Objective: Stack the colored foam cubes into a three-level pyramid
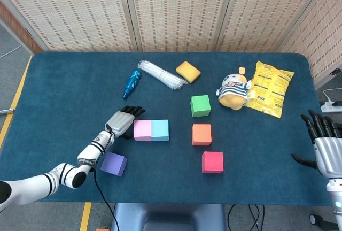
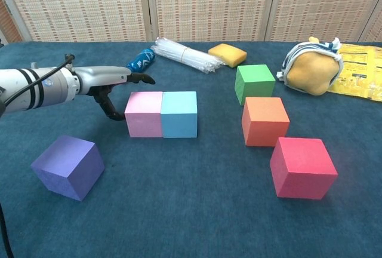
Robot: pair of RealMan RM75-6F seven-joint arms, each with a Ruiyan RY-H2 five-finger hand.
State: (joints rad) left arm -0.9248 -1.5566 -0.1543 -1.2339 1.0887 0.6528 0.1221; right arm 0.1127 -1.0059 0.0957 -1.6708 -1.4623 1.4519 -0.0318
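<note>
Six foam cubes sit unstacked on the blue worktop [image 1: 64, 81]: pink foam cube [image 2: 144, 113] touching light-blue foam cube [image 2: 179, 113]. Left hand [image 1: 122, 121], fingers spread, touches the pink cube's left side. Right hand [image 1: 320, 140] hangs open, far right.

Both arms are white with black bands. Left hand [image 1: 122, 121] has a silver-grey back, black fingers and a black cable along the forearm. Right hand [image 1: 324, 144] looks the same.
</note>
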